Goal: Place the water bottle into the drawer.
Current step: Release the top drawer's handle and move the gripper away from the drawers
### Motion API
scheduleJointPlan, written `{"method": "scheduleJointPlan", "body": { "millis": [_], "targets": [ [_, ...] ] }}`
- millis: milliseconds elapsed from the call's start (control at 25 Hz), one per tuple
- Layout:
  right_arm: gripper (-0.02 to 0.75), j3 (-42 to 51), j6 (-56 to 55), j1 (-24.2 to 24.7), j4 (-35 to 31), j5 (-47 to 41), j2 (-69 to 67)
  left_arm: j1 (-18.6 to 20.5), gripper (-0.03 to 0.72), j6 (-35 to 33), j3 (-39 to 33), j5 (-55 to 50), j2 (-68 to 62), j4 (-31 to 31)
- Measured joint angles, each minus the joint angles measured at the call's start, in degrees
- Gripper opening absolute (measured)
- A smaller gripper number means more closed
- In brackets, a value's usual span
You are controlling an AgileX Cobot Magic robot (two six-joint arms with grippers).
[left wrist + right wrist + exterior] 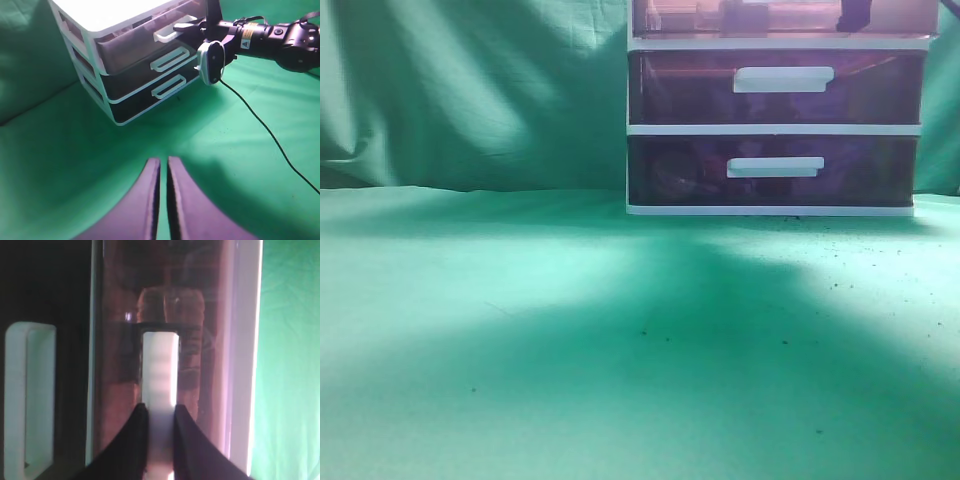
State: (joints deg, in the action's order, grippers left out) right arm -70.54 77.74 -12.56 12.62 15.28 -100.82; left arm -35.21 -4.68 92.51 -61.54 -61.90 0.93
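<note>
The right gripper [160, 417] has its jaws pinching the drawer's white handle [160, 370]; the left gripper [163, 170], away from the drawer [150, 42], has jaws pressed together.

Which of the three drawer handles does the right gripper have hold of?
The top drawer's white bar handle: the right gripper is closed around it. That top drawer is lighter, reddish-pink; the two darker drawers' handles below are untouched.

Only an unreadable label on the right arm [280, 37].
</note>
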Motion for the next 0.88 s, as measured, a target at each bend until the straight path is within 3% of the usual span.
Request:
{"method": "scheduleJointPlan", "body": {
  "millis": [160, 320, 880],
  "targets": [
    [0.095, -0.13, 0.00, 0.00, 0.50, 0.08, -0.04, 0.00, 0.000, 1.52, -11.19, 7.66, 5.75, 0.00],
    [0.095, -0.13, -1.20, 0.00, 0.60, 0.38, -0.14, 0.00, 0.000, 2.81, -17.19, 10.21, 7.46, 0.00],
    [0.095, -0.60, -5.17, 0.20, 1.55, 3.67, -2.16, 0.00, 0.000, 4.47, -23.56, 11.10, 7.58, 0.00]
  ]
}}
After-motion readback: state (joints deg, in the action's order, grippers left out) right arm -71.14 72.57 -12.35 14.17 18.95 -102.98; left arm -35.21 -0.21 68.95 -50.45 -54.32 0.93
